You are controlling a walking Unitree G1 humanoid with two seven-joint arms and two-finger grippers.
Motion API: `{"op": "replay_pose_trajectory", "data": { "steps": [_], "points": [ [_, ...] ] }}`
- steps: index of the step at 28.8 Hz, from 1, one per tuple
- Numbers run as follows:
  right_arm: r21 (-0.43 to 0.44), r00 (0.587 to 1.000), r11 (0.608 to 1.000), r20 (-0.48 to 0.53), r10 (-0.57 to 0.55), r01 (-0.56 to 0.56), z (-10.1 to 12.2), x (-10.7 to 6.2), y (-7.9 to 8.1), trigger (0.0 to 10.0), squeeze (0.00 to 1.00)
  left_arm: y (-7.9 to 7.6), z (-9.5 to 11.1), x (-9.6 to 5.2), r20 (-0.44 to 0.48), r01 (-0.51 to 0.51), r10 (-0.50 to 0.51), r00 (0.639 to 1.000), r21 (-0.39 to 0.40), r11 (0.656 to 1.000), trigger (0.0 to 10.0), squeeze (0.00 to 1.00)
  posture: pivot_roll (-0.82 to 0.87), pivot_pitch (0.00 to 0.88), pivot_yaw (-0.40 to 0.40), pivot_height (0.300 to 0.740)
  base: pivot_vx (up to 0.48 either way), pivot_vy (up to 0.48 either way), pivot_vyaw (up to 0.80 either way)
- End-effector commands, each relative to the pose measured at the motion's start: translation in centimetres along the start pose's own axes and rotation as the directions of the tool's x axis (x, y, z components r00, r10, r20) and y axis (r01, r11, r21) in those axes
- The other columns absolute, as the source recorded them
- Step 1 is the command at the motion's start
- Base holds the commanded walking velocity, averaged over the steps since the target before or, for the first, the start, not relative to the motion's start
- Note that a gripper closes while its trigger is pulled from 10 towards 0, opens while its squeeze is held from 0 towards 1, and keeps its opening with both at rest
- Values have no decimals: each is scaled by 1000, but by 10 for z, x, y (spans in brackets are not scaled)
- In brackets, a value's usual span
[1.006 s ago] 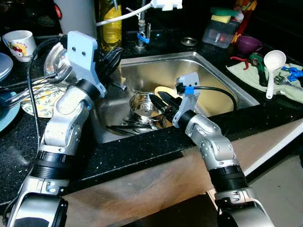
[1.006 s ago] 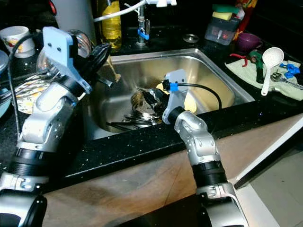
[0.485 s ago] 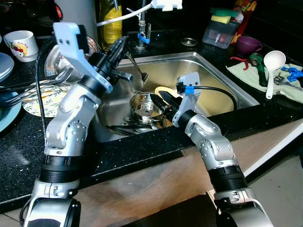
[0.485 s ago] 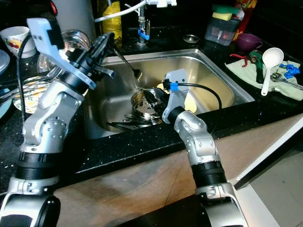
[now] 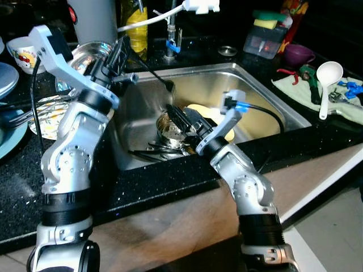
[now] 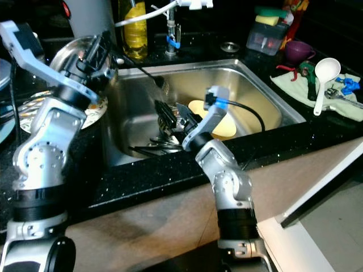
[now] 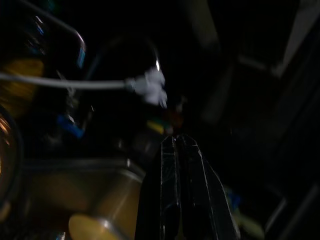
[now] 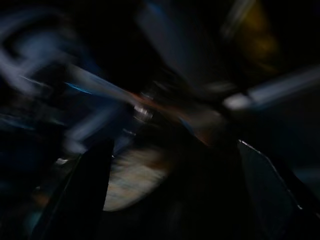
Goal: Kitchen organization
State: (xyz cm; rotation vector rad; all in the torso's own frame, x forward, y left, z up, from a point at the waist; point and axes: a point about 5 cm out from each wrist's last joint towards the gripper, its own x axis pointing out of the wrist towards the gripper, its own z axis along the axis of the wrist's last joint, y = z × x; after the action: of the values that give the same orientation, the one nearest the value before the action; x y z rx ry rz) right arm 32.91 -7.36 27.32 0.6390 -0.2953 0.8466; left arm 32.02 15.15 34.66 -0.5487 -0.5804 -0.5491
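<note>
Counter: black speckled stone worktop (image 5: 170, 181) around a stainless steel sink (image 5: 266, 93), dim kitchen, tap (image 5: 169, 34) at the back with a yellow bottle (image 5: 135, 31) beside it.
Left eye view, sink: a small steel bowl (image 5: 170, 126) sits among dark cutlery (image 5: 153, 150) on the sink floor, with a pale yellow plate (image 5: 212, 113) lying just behind.
Left eye view, left arm: raised over the sink's left edge, and the left gripper (image 5: 120, 54) has its black fingers pinched together on a long thin utensil (image 5: 152, 71) that slants down over the basin, its small head hanging above the bowl.
Left eye view, right arm: reaching out level above the sink; the right gripper (image 5: 180, 120) is well above the steel bowl, fingers spread apart over its rim.
Left eye view, surroundings: a steel plate (image 5: 85, 54) and a patterned plate (image 5: 48, 116) left of the sink, a mug (image 5: 22, 48) further back; on the right, a white ladle (image 5: 326, 79) on a cloth (image 5: 303, 90), a purple cup (image 5: 298, 54), and a clear box with sponges (image 5: 264, 34).
Right eye view: same scene; the utensil's head (image 6: 159, 81) hangs clear of the sink wall, and the right gripper's fingers are up above the bowl, hiding it.
Left wrist view: very dark; the two fingers (image 7: 192, 195) lie pressed close, a white cable (image 7: 75, 82) crossing beyond, the yellow plate showing below.
Right wrist view: dark and blurred; two fingers (image 8: 87, 190) stand wide apart, a pale patch between them.
</note>
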Motion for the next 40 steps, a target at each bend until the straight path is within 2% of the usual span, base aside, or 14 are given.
{"op": "replay_pose_trajectory", "data": {
  "steps": [1, 4, 6, 7, 8, 9, 10, 11, 12, 13, 15, 23, 29, 40],
  "points": [
    [-32, 996, 996, 13, 83, -82, 7, -2, 10, 10000, 1000, -5, -2, -1, -47, 37, -36, 998, 25, 999, 0, 0, 11, 177, -33, 740, 0, 0, 0],
    [-110, 993, 987, 7, 116, -114, 11, -1, 16, 10000, 1000, -5, -4, -2, -83, 52, -48, 995, 57, 997, 0, 0, 10, 176, -33, 740, 0, 0, 0],
    [-230, 991, 964, -10, 136, -134, 15, -1, 21, 10000, 1000, -3, -4, -3, -111, 61, -53, 992, 74, 995, 0, 0, 9, 178, -33, 740, 0, 0, 0],
    [-499, 983, 847, -82, 165, -184, 17, 2, 31, 10000, 816, 0, -2, -4, -139, 73, -60, 988, 90, 993, 0, 0, 7, 179, -34, 740, 0, 0, 0],
    [-499, 983, 847, -82, 165, -184, 17, 2, 31, 10000, 816, 0, -2, -4, -139, 73, -60, 988, 90, 993, 0, 0, 7, 179, -34, 740, 0, 0, 0],
    [-612, 976, 760, -135, 172, -218, 14, 2, 34, 10000, 196, 1, -1, -4, -143, 77, -64, 988, 88, 993, 0, 0, 7, 179, -34, 740, 0, 0, 0],
    [-612, 976, 760, -135, 172, -218, 14, 2, 34, 10000, 196, 1, -1, -4, -143, 77, -64, 988, 88, 993, 0, 0, 7, 179, -34, 740, 0, 0, 0],
    [-743, 967, 619, -204, 150, -253, 9, 4, 33, 10000, 0, 2, 1, -5, -147, 82, -69, 987, 86, 993, 0, 0, 5, 182, -36, 740, 0, 0, 0],
    [-811, 959, 512, -249, 134, -282, 6, 4, 32, 10000, 0, 2, 2, -5, -152, 86, -73, 986, 83, 993, 0, 0, 5, 183, -37, 740, 0, 0, 0],
    [-811, 959, 512, -249, 134, -282, 6, 4, 32, 10000, 0, 2, 2, -5, -152, 86, -73, 986, 83, 993, 0, 0, 5, 183, -37, 740, 0, 0, 0],
    [-876, 963, 400, -245, 110, -269, 13, 7, 31, 10000, 0, 4, 3, -10, -186, 95, -76, 980, 97, 991, 0, 0, 8, 184, -44, 740, 0, 0, 0],
    [-900, 970, 361, -235, 66, -243, 10, 8, 23, 10000, 0, -4, -1, -15, -253, 174, -147, 956, 91, 980, 0, 0, 10, 186, -42, 740, 0, 0, 0],
    [-875, 983, 453, -182, 14, -168, 6, 9, 14, 10000, 0, -11, 0, -18, -282, 228, -203, 938, 56, 972, 0, 0, 10, 187, -40, 740, 0, 0, 0],
    [-842, 974, 518, -218, -69, -152, -9, 10, 2, 10000, 0, -18, 0, -21, -314, 283, -258, 914, 33, 959, 0, 0, 10, 184, -44, 740, 0, 0, 0]
  ]
}}
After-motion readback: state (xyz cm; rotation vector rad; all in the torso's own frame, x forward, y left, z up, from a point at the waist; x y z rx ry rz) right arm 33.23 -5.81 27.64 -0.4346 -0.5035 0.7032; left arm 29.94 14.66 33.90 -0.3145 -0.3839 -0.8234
